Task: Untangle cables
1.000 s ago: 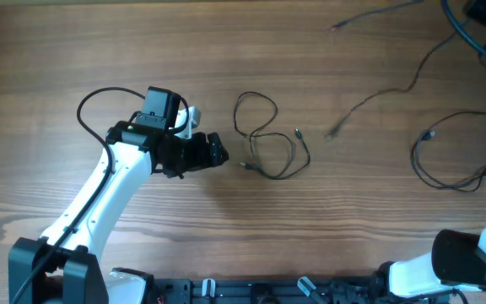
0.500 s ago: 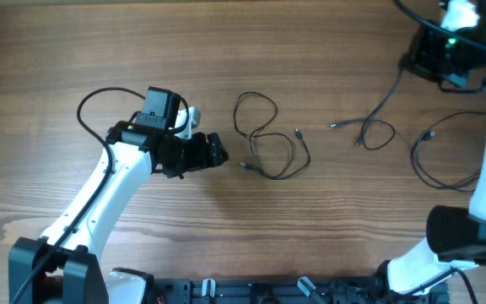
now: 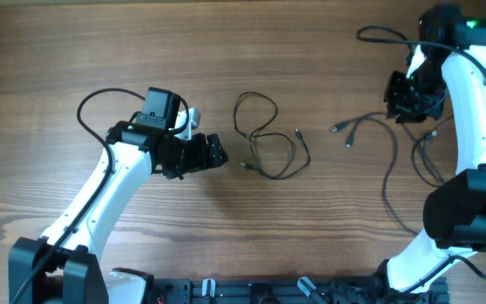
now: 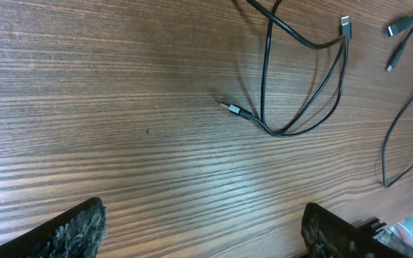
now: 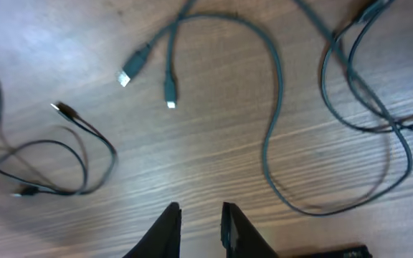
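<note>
The left tool [image 3: 216,154], spread wide and empty, hangs low over the worktop [image 3: 99,42] just beside the looped cable [image 3: 270,143]. It would do best to pinch the plug [image 3: 245,165] pointing toward it, then draw sideways gently. That cable's length runs near-to-far. Farther right, the right tool [image 5: 199,211], narrowly parted, holds nothing above the sprawled cables [image 5: 267,143].

Brown wood-grain tabletop [image 3: 226,51] fills all three views, grain running left-right in overhead. Black metal mounting rail [image 3: 251,291] with clamps sits along near edge.
</note>
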Tool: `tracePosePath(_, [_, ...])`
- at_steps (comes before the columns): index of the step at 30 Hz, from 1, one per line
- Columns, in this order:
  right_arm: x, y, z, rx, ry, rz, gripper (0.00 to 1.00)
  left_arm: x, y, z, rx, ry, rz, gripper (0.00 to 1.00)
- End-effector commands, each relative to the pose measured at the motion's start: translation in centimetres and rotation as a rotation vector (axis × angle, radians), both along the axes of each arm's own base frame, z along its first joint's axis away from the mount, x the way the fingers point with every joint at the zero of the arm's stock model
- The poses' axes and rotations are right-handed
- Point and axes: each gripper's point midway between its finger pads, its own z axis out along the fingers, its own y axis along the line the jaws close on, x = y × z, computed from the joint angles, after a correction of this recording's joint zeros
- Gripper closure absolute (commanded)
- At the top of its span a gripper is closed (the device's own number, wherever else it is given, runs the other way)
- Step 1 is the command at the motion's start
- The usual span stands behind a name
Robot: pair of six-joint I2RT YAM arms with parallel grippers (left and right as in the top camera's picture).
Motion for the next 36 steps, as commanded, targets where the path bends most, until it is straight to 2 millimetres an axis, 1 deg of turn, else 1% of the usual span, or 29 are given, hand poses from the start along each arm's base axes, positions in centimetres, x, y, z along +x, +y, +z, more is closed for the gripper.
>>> tracePosePath(1, [-0.5, -1.3, -1.2, -0.07, 0.037, 0.022, 0.59, 0.0, 0.1, -0.3, 0.008, -0.001, -0.01, 0.11])
tracePosePath(2, [-0.4, -1.8, -1.3, -0.098, 0.036, 0.024, 0.51, -0.1, 0.1, -0.3, 0.009, 0.0, -0.01, 0.11])
tracePosePath(3, [-0.2, -2.6, -1.4, -0.144, 0.028, 0.025, 0.47, -0.1, 0.1, -0.3, 0.008, 0.0, -0.01, 0.11])
tracePosePath(4, [0.2, -3.1, -1.4, -0.169, 0.015, 0.026, 0.47, -0.1, 0.1, -0.3, 0.009, 0.0, -0.011, 0.11])
tracePosePath(5, [1.3, -3.5, -1.7, -0.196, -0.028, 0.026, 0.48, -0.1, 0.1, -0.3, 0.009, 0.002, -0.01, 0.11])
tracePosePath(6, [2.1, -3.6, -2.2, -0.198, -0.057, 0.036, 0.51, -0.1, 0.1, -0.3, 0.009, 0.003, -0.01, 0.11])
tracePosePath(7, [2.7, -3.6, -2.8, -0.201, -0.08, 0.053, 0.54, -0.2, 0.1, -0.3, 0.01, 0.006, -0.01, 0.11])
tracePosePath(9, [3.3, -3.7, -4.8, -0.205, -0.105, 0.102, 0.54, -0.4, 0.2, -0.4, 0.013, 0.016, -0.01, 0.11])
tracePosePath(10, [3.6, -4.0, -5.9, -0.218, -0.118, 0.127, 0.49, -0.5, 0.2, -0.4, 0.014, 0.02, -0.01, 0.11])
tracePosePath(11, [3.6, -4.6, -6.9, -0.249, -0.123, 0.121, 0.4, -0.5, 0.2, -0.4, 0.014, 0.021, -0.01, 0.11])
tracePosePath(13, [3.6, -5.8, -8.3, -0.289, -0.138, 0.043, 0.23, -0.5, 0.2, -0.4, 0.013, 0.022, -0.007, 0.11])
tracePosePath(14, [3.7, -6.2, -8.8, -0.287, -0.15, 0.02, 0.21, -0.5, 0.2, -0.4, 0.013, 0.022, -0.007, 0.11])
tracePosePath(18, [3.9, -6.9, -11.0, -0.205, -0.197, -0.054, 0.19, -0.5, 0.2, -0.4, 0.012, 0.023, -0.004, 0.11])
tracePosePath(20, [4.3, -7.0, -11.5, -0.191, -0.221, -0.064, 0.19, -0.5, 0.2, -0.4, 0.011, 0.028, 0.005, 0.11])
tracePosePath(23, [5.0, -7.2, -11.5, -0.196, -0.256, -0.066, 0.19, -0.5, 0.2, -0.4, 0.009, 0.036, 0.02, 0.1])
tracePosePath(27, [5.2, -7.2, -11.5, -0.198, -0.264, -0.066, 0.18, -0.5, 0.2, -0.4, 0.009, 0.035, 0.02, 0.11])
tracePosePath(30, [5.8, -7.3, -11.3, -0.202, -0.289, -0.068, 0.14, -0.5, 0.2, -0.4, 0.009, 0.037, 0.023, 0.11])
tracePosePath(32, [5.8, -7.3, -11.4, -0.202, -0.289, -0.068, 0.11, -0.5, 0.2, -0.4, 0.009, 0.038, 0.023, 0.11])
tracePosePath(35, [5.5, -7.3, -13.1, -0.195, -0.248, -0.066, 0.11, -0.5, 0.2, -0.4, 0.009, 0.037, 0.023, 0.11])
tracePosePath(36, [5.3, -7.2, -14.0, -0.191, -0.225, -0.064, 0.11, -0.5, 0.2, -0.4, 0.009, 0.037, 0.023, 0.11])
